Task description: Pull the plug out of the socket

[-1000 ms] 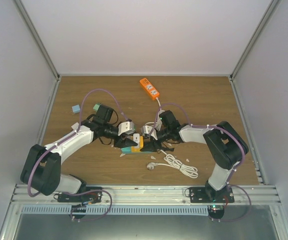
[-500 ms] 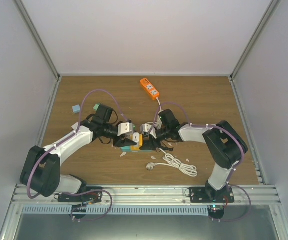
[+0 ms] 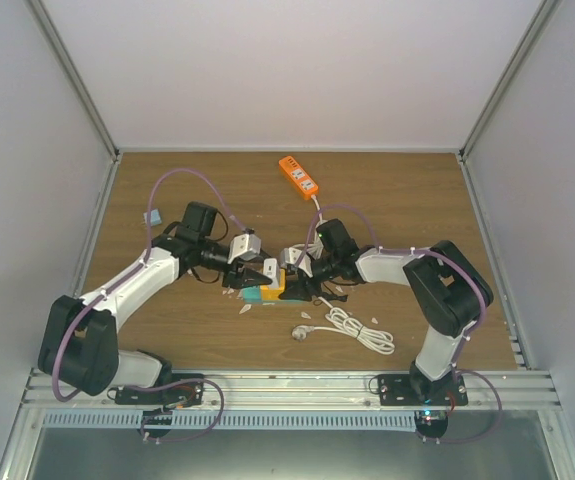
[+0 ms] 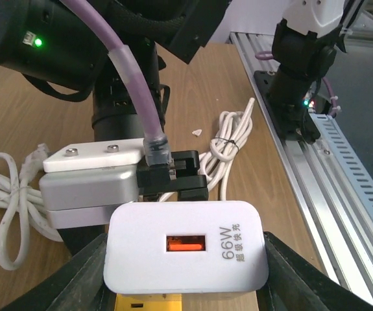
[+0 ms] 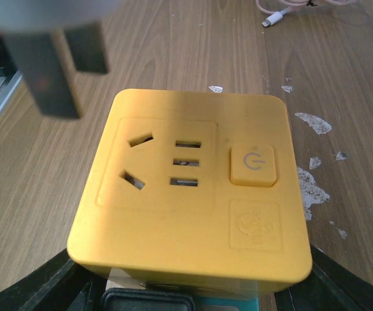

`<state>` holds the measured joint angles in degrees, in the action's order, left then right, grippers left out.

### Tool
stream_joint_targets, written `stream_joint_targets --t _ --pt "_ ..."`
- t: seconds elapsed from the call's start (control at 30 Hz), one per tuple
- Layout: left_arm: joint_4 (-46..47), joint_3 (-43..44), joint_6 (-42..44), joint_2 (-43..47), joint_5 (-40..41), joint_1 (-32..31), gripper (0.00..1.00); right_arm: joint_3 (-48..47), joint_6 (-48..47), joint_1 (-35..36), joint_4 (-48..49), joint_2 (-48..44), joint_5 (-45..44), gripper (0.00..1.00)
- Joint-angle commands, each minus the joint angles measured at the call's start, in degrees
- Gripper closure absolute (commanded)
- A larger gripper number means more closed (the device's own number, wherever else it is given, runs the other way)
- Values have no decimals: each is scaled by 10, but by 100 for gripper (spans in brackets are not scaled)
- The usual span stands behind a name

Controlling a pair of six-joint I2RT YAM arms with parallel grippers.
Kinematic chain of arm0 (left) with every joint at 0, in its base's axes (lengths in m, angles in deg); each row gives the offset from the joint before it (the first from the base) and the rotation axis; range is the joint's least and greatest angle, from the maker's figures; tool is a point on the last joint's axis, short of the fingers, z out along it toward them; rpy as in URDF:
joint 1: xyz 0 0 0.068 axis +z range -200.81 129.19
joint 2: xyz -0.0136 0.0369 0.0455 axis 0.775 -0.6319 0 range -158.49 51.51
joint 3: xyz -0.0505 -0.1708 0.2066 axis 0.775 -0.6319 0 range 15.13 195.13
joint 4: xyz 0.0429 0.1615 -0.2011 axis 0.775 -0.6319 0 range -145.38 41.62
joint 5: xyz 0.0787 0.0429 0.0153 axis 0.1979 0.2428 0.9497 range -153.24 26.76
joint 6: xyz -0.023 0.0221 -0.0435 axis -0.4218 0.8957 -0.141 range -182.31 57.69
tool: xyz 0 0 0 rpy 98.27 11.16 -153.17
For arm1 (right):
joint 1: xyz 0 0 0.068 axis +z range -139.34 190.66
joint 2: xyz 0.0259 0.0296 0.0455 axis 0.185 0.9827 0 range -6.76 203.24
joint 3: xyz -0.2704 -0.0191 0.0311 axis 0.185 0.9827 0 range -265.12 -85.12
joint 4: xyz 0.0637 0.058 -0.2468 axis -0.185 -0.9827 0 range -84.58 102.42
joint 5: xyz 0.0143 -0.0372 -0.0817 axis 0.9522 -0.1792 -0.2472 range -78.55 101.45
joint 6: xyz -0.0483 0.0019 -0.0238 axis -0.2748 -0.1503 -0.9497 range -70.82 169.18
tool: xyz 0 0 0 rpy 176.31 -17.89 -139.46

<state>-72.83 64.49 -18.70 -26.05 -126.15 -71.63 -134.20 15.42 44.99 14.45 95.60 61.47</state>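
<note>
The white 66W charger plug (image 4: 186,223) is pinched between the fingers of the left claw (image 4: 185,265). It is held free of the yellow socket cube (image 5: 189,194), whose slots are bare. The cube is gripped by the right claw (image 5: 192,288) over the wooden bench (image 5: 173,45).

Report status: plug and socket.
Left fingers shut on white charger, unplugged. Right fingers shut on yellow socket, holes empty. Coiled cable nearby, clear.
</note>
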Motion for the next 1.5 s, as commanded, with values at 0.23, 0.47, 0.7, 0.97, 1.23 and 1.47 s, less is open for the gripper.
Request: stream_joint_targets --t 0.23,0.47,0.7,0.97,1.23,1.47 --pt "-213 90 177 15 100 33 79 -6 -1 -6 -11 19 -58 87" --pt "-300 135 236 7 266 81 79 -13 3 -6 -15 18 -56 83" --pt "-327 206 257 -62 419 118 78 -17 0 -6 -18 20 -53 77" --pt "-305 298 266 -161 550 115 77 -16 0 -6 -18 17 -52 70" --pt "-299 362 271 -262 642 95 76 -18 -2 -6 -18 15 -58 65" --pt "-250 344 289 -305 704 69 76 -16 -3 -6 -28 13 -57 62"
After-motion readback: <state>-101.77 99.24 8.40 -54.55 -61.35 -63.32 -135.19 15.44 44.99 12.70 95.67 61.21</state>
